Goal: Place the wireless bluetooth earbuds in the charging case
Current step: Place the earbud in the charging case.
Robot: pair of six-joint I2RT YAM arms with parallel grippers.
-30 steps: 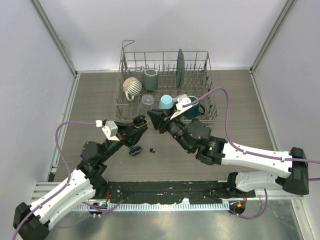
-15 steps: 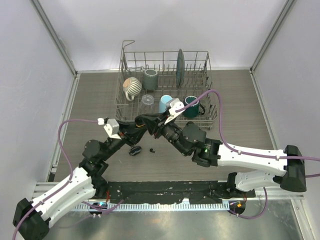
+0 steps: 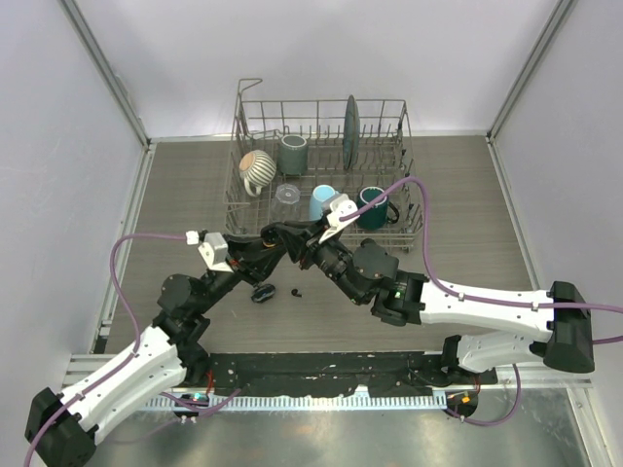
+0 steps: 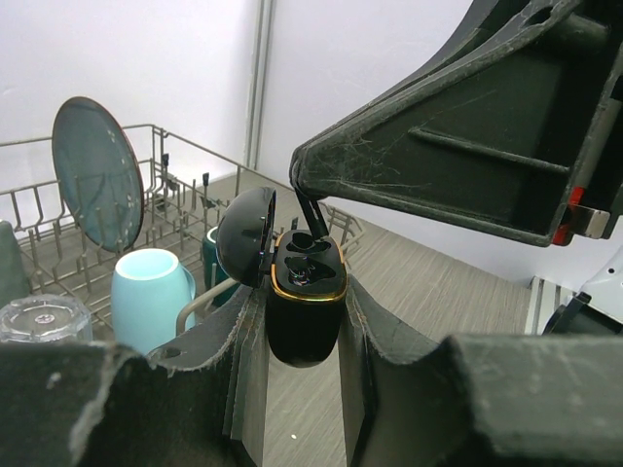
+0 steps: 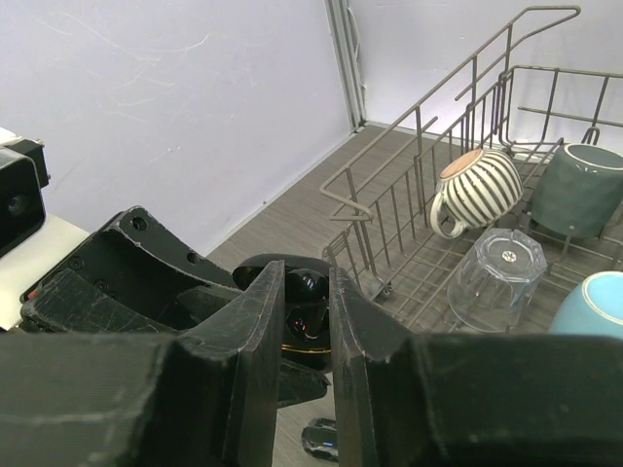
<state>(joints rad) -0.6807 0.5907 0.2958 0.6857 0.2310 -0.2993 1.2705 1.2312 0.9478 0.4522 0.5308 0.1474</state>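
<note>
My left gripper (image 4: 304, 304) is shut on the black charging case (image 4: 305, 316), which has a gold rim and is held upright above the table. Its lid (image 4: 243, 236) stands open to the left. My right gripper (image 5: 307, 282) is shut on a black earbud (image 5: 310, 290) and holds it right at the case's open top (image 5: 307, 348). The earbud's stem (image 4: 312, 220) reaches down into a case socket. In the top view both grippers meet (image 3: 282, 241) in front of the rack. A loose earbud (image 3: 297, 291) lies on the table below them.
A wire dish rack (image 3: 255, 97) stands just behind the grippers. It holds a striped mug (image 3: 258, 165), grey cup (image 3: 293, 151), blue cup (image 3: 322, 200), dark green mug (image 3: 371, 208), upright plate (image 3: 351, 123) and clear glass (image 3: 287, 195). A small dark oval object (image 3: 262, 293) lies on the table.
My right gripper has moved left with the earbud until it meets the open case in my left gripper. The left gripper has stayed almost still.
</note>
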